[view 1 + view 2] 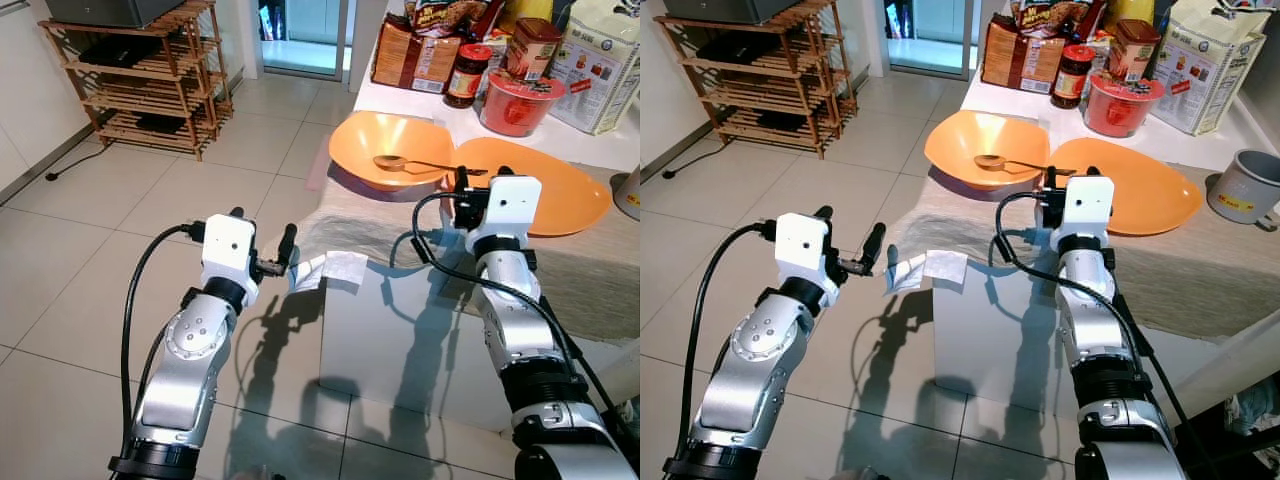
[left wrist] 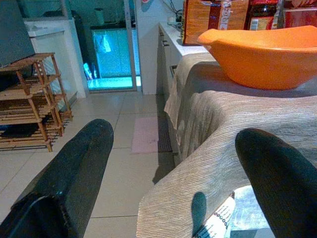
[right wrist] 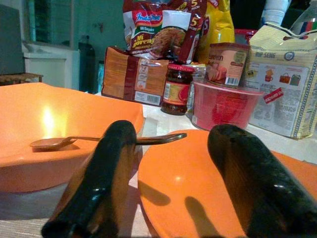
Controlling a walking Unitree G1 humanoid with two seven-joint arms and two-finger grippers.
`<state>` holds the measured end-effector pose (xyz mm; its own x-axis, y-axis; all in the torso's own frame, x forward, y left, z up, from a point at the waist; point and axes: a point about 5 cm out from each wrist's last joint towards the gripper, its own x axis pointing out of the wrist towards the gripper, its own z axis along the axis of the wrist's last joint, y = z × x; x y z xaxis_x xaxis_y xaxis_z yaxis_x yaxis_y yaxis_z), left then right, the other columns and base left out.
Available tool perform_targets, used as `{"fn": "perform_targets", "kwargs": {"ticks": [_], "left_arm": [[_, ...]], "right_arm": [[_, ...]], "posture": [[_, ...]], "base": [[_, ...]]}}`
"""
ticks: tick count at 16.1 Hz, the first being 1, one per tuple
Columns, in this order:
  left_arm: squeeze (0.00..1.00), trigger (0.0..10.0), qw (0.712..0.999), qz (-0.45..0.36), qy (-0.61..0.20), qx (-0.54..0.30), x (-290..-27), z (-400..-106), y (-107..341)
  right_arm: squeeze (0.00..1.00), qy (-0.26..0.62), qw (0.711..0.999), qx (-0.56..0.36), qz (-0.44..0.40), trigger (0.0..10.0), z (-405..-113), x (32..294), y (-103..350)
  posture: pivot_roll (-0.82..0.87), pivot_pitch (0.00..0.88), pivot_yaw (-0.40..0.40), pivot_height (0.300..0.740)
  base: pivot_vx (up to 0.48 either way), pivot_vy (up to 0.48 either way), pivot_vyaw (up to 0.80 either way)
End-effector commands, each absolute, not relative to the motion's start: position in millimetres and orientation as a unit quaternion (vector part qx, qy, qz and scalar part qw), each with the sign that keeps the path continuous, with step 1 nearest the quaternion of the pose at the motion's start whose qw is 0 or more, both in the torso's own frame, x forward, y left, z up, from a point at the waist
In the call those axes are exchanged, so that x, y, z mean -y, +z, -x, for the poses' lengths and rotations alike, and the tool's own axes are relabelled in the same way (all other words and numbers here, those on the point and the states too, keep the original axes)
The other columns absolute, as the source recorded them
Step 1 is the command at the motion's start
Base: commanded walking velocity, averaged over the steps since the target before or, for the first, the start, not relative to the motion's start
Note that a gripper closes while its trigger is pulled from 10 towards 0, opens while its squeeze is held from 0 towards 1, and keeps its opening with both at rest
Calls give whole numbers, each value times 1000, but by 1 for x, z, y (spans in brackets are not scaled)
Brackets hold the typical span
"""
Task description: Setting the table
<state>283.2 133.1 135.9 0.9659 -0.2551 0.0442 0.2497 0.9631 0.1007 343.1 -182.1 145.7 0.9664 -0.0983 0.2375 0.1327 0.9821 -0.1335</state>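
Setting the table, head and wrist views. I saw two glossy orange dishes on a beige striped tablecloth (image 1: pixel 400 225) draped over the white counter (image 1: pixel 395 100). The orange bowl (image 1: pixel 385 145) sat nearer the cloth's left corner; it was deep, with a wavy, irregular rim. The orange plate (image 1: pixel 560 200) lay just beside it on the right, shallower and flatter, their rims close or touching (I could not tell which).

A metal spoon (image 1: pixel 400 163) rested with its bowl inside the orange bowl, its handle reaching over the rim toward the plate.

My right gripper (image 3: pixel 171 173) hovered low at the near edge of the plate, its two black fingers (image 3: pixel 99 178) spread apart and holding nothing. My left gripper (image 2: pixel 173 173) hung off the table's left corner, above the floor, fingers likewise apart and empty.

A small white paper packet (image 1: pixel 330 268) lay at the cloth's hanging corner, just beside the left fingers.

Behind the dishes stood a red-lidded jar (image 1: pixel 467 75), a red cup-noodle tub (image 1: pixel 520 100) and snack packets (image 1: pixel 415 55). A wooden rack (image 1: pixel 150 75) stood across the tiled floor.
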Motion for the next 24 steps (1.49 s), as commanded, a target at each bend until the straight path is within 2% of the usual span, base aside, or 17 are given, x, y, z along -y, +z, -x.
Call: {"fn": "perform_targets", "kwargs": {"ticks": [1, 10, 11, 18, 21, 24], "left_arm": [[0, 10000, 990, -53, -128, 39, -132, -283, 140], [0, 10000, 989, -58, -126, 46, -131, -285, 144], [0, 10000, 988, -65, -128, 55, -131, -286, 148], [0, 10000, 985, -81, -133, 76, -134, -307, 165], [0, 10000, 982, -86, -148, 77, -127, -317, 174], [0, 10000, 973, -102, -182, 102, -111, -340, 203]], "right_arm": [[0, -59, 988, 123, 68, 0, -346, 183, 151], [0, -56, 987, 132, 69, 0, -345, 182, 155], [0, -54, 982, 160, 88, 10000, -342, 181, 167], [0, -73, 972, 203, 93, 10000, -325, 197, 192], [0, -87, 969, 214, 87, 10000, -319, 200, 200], [0, -132, 966, 191, 114, 10000, -314, 221, 192]], "posture": [[109, 4, -5, 740], [106, 9, -8, 740], [102, 10, -7, 740], [70, 8, 10, 740], [61, 6, 9, 740], [52, 9, 10, 740]], "base": [[0, 0, 0], [0, 0, 0], [0, 0, 0], [0, 0, 0], [0, 0, 0], [0, 0, 0]]}}
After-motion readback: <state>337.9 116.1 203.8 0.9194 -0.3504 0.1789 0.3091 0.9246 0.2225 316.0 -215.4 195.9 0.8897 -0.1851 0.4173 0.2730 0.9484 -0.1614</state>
